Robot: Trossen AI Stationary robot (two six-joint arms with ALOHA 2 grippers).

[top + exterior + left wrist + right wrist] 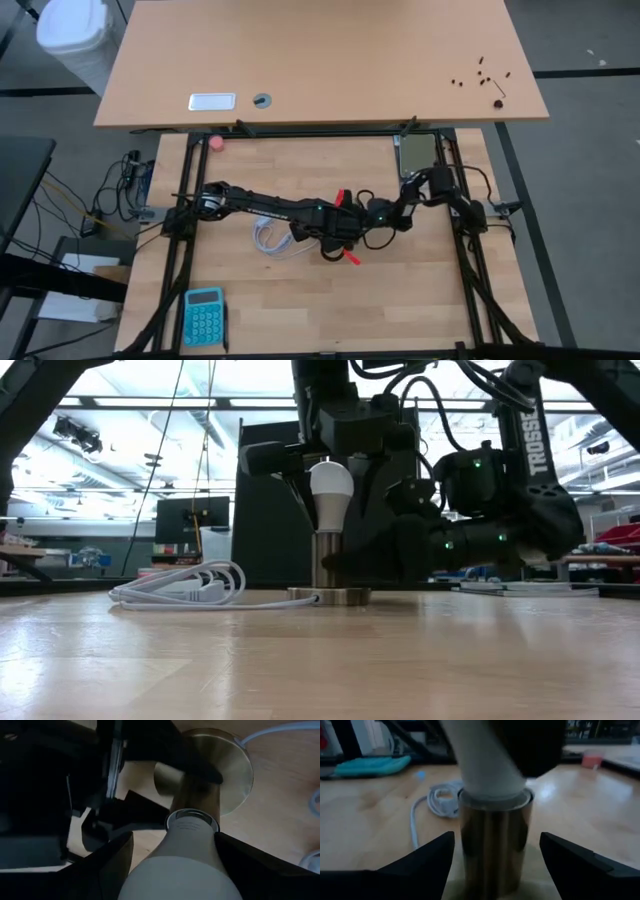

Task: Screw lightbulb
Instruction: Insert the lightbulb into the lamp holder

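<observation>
Nearest you, the table [300, 660] lies bare. Beyond it the lightbulb [331, 485] stands upright in the brass socket [327, 565]. Your left claw [175, 865] grasps its globe; your right claw [495, 857] straddles the socket, released. The bulb looks light, smooth and fragile: grip the globe gently.

White frosted lightbulb [331, 482] upright, base down in the brass socket [329, 565]
</observation>
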